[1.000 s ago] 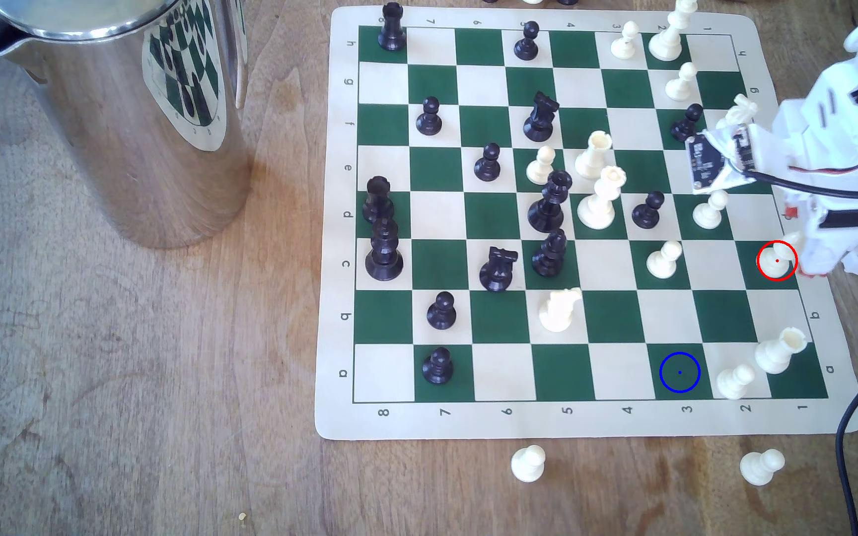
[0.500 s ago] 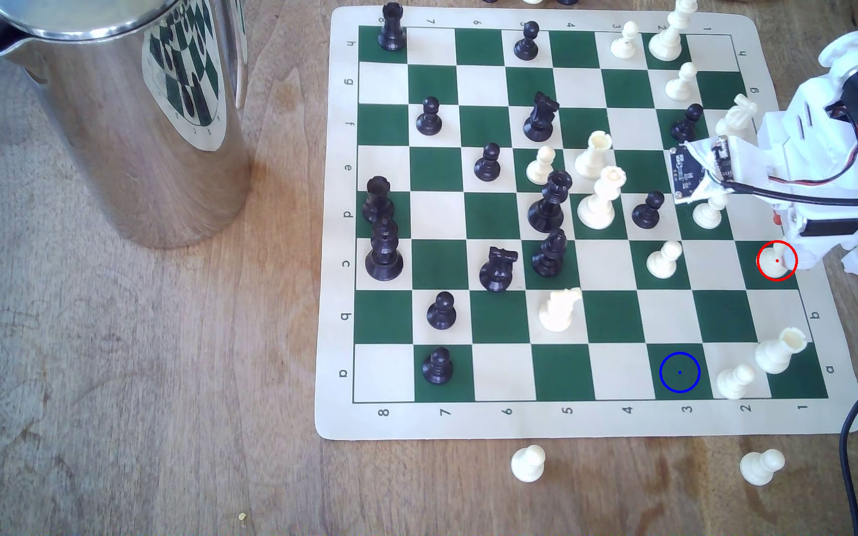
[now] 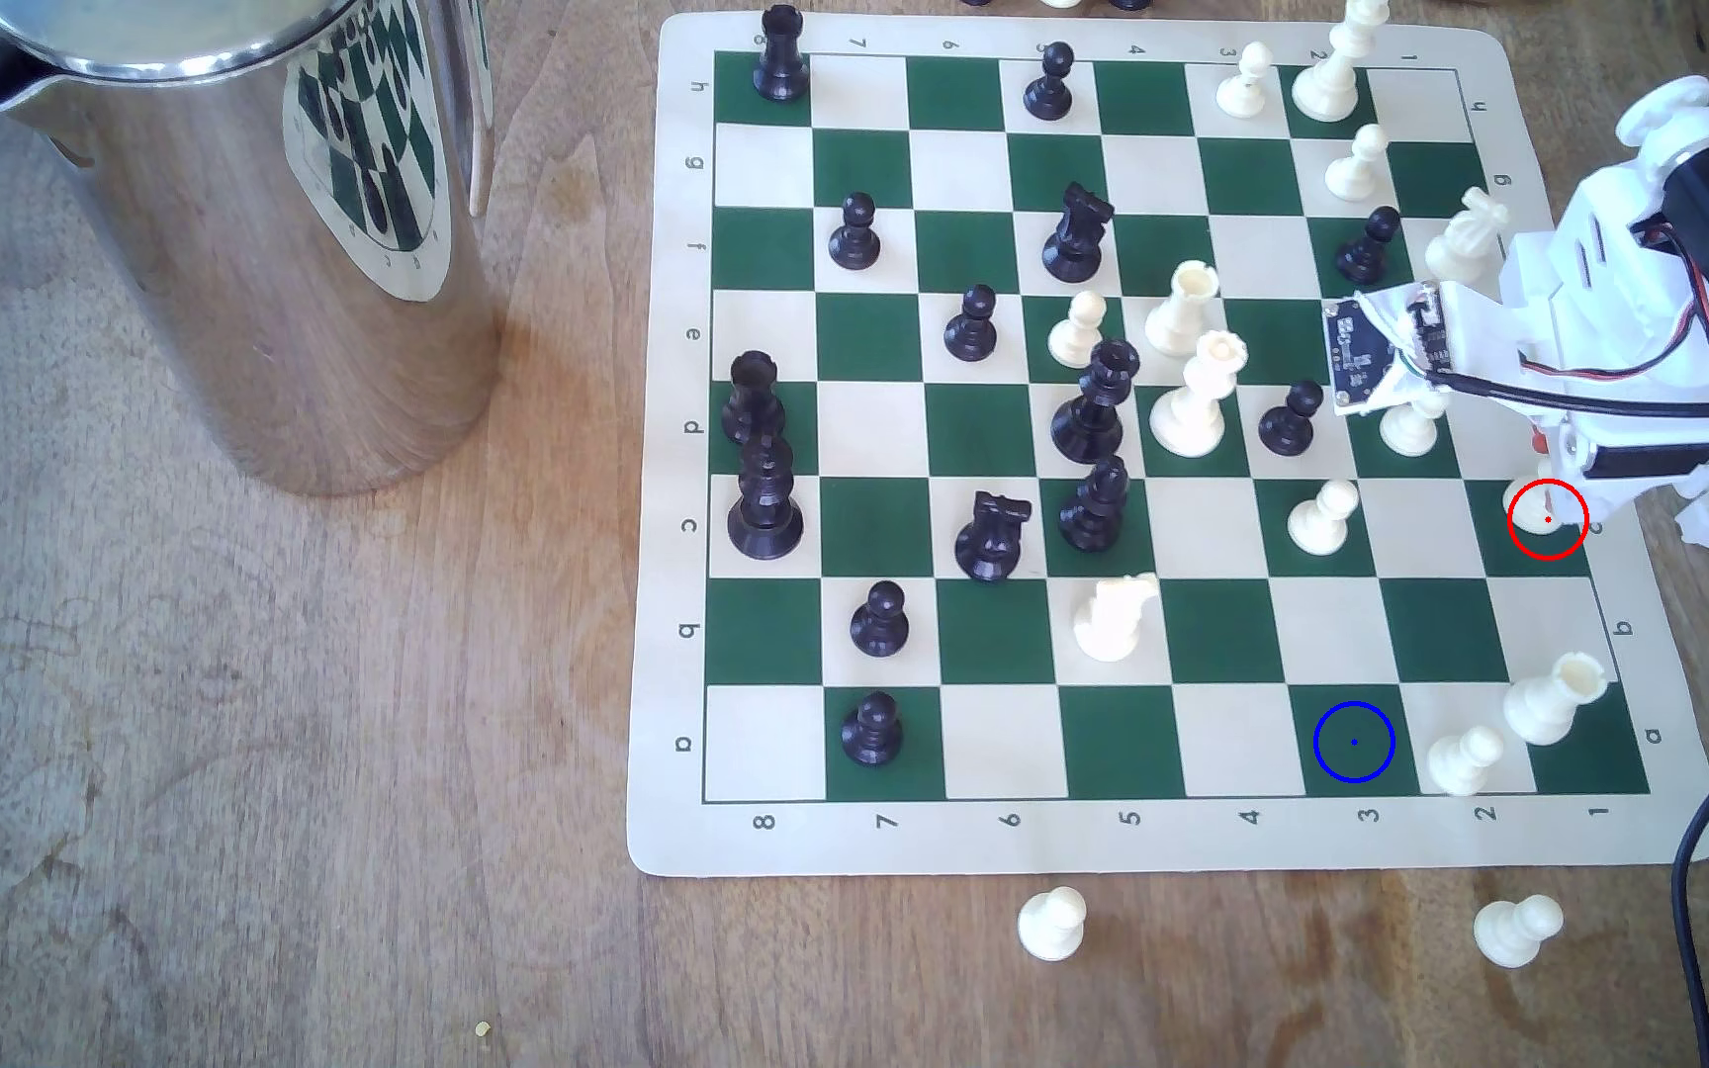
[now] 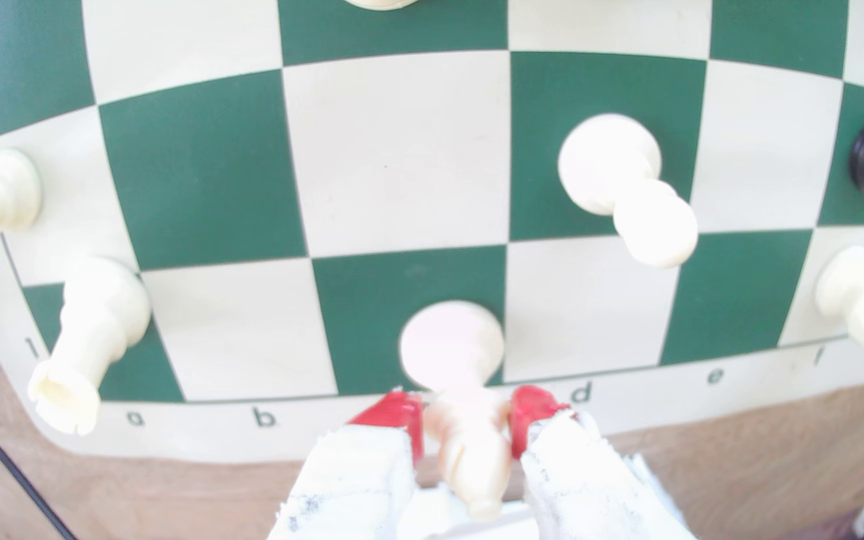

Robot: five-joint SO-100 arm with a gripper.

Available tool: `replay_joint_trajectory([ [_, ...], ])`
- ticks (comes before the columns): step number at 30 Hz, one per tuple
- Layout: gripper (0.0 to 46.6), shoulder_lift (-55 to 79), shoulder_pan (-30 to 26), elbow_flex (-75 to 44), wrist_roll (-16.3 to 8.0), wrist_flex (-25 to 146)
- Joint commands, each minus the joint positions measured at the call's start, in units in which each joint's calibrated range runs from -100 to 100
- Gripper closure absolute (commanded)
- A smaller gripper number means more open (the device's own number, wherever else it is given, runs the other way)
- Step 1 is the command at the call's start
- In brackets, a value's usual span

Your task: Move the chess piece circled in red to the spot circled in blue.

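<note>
The cream-white bishop (image 3: 1532, 508) stands at the board's right edge in the exterior view, its base partly inside the red ring on a green square. My gripper (image 3: 1551, 474) is over it. In the wrist view the red-tipped fingers (image 4: 393, 413) press both sides of the bishop's (image 4: 453, 340) slim body, so my gripper (image 4: 466, 415) is shut on it. The pointed head leans back between the white fingers. The spot (image 3: 1354, 741), a green square with a blue ring and dot, lies in the board's near row and is bare.
A white pawn (image 3: 1465, 758) and a white rook (image 3: 1549, 698) stand just right of the spot. Other white pawns (image 3: 1323, 519) (image 3: 1410, 421) stand near the bishop. A steel pitcher (image 3: 244, 226) is at the left, a black cable (image 3: 1693, 873) at the right.
The arm has moved only a little toward the exterior view's left over the board. The bishop's base has shifted slightly up and left, off the red ring's centre.
</note>
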Motion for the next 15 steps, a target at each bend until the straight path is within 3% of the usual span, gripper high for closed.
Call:
replay_joint_trajectory([
  [1, 43.6, 0.15, -0.99, -0.39, 0.24, 0.37],
  [9, 43.8, -1.72, -1.22, -2.29, 0.24, 3.73],
  [15, 44.1, -5.03, -0.36, -10.90, 0.39, 12.17],
])
